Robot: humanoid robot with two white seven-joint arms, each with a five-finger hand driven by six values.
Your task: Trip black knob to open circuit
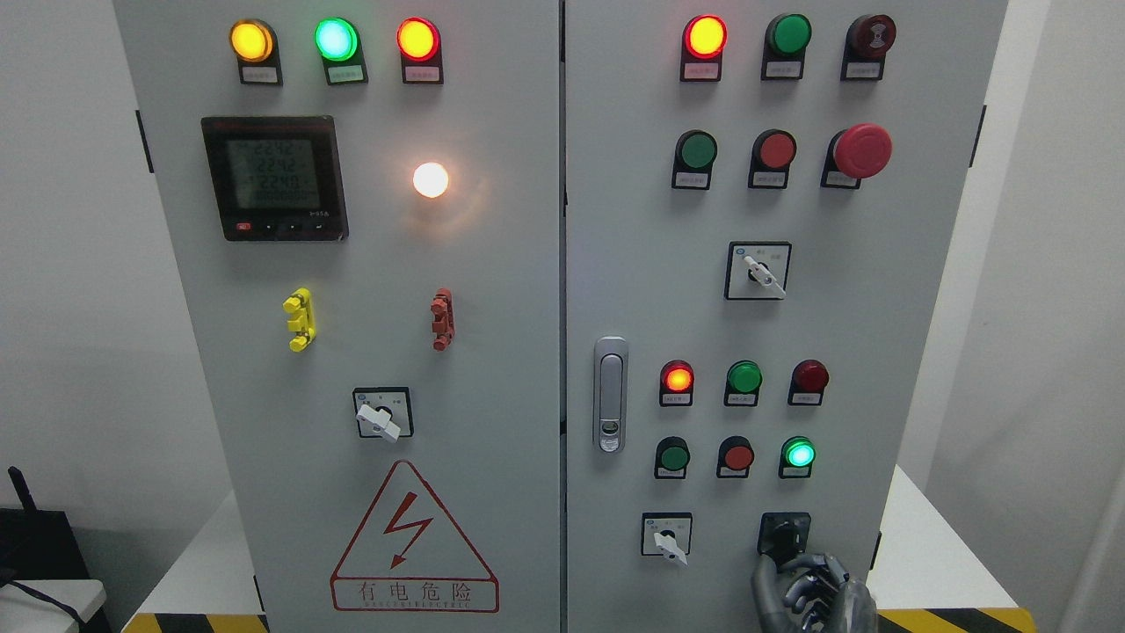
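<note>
The black knob [783, 534] sat at the lower right of the grey cabinet's right door [633, 220], right of a white-handled selector switch [666, 536] and below a lit green indicator lamp [799, 454]; the right hand [809, 589] rose from the bottom edge just under it, its dark fingers [769, 571] curled upward with the tips at the knob's lower edge; whether they truly pinched the knob or only touched it could not be told from this angle.
</note>
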